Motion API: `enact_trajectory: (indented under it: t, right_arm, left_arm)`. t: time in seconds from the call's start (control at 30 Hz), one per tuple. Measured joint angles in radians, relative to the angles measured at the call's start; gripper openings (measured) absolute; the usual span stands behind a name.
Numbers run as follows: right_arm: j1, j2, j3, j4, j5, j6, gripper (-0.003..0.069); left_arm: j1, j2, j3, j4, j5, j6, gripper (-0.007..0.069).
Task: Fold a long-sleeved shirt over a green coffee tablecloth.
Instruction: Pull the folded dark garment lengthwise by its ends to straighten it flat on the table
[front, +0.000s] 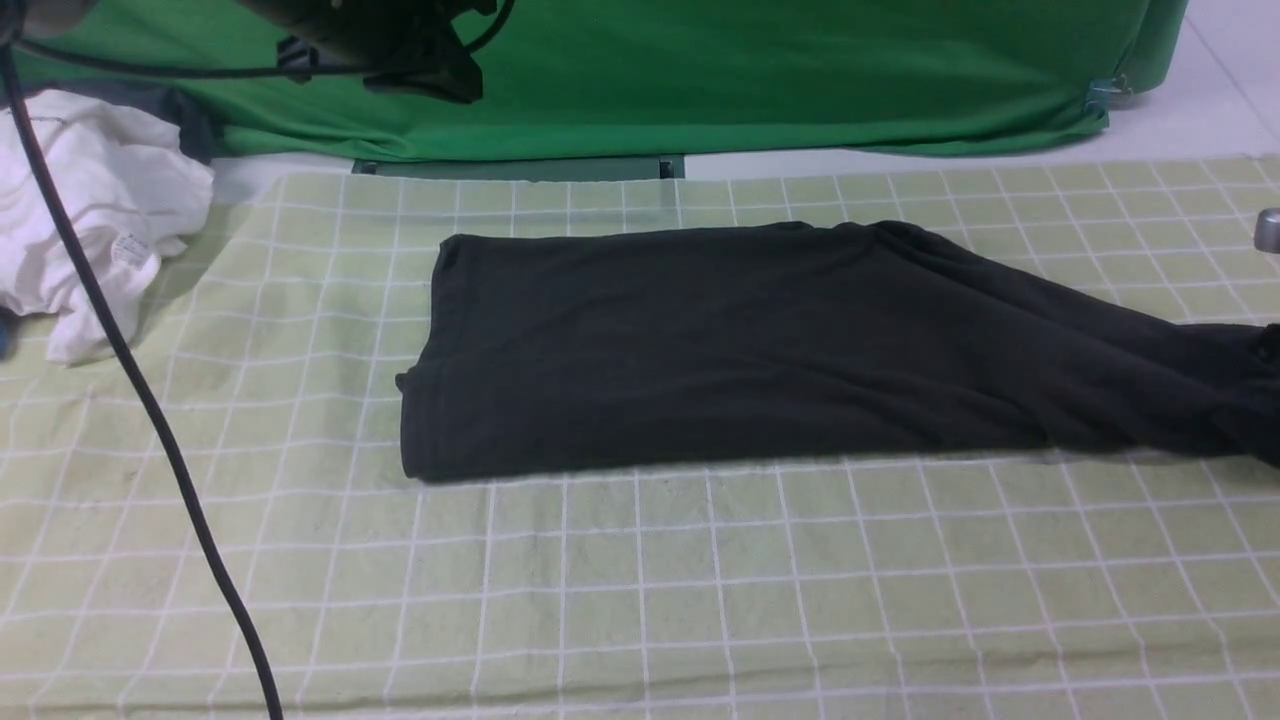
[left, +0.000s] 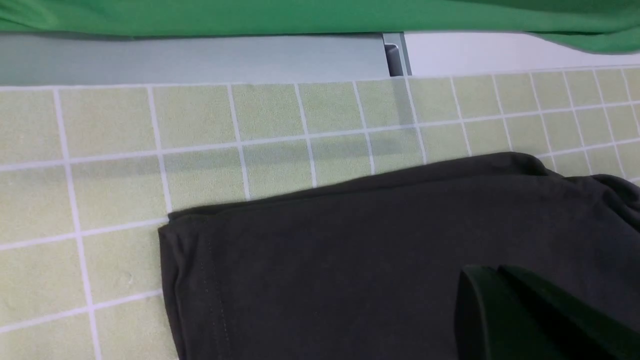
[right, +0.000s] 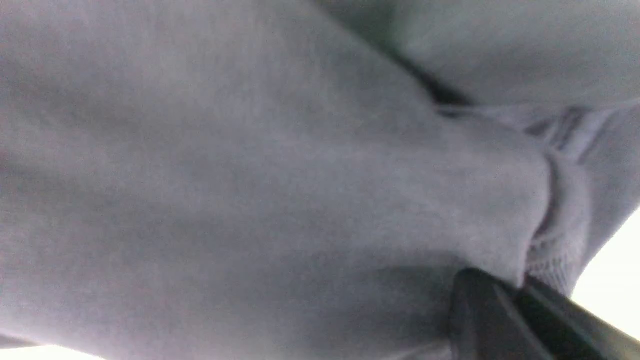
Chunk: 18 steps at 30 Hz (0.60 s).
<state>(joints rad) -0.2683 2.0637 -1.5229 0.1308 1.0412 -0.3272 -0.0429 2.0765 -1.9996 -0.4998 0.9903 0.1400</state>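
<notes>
The shirt (front: 720, 350) lies as a long band on the cloth (front: 640, 600), its right end bunched in your right fingers (right: 500, 320), seemingly clamped on it. Your left fingers (left: 500, 310) hang closed, empty. Lift that end low and carry it leftward, keeping edges aligned.

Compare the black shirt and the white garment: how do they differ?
The black shirt lies mostly flat on the tablecloth; the white garment sits crumpled in a heap at the far left. The black shirt looks larger than the white garment. Both are soft cloth.
</notes>
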Motion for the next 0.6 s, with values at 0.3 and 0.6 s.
enact_trajectory:
  t: [0.3,0.6]
  right_arm:
    - [0.0,-0.086,-0.148,-0.076,0.05,-0.012,0.0029]
    - [0.0,-0.025,-0.093,-0.124,-0.084,0.008,0.0174]
  left_arm:
    - [0.0,0.003,0.0,0.0,0.019,-0.044,0.0013]
    - [0.0,0.003,0.0,0.0,0.039,-0.051,0.0017]
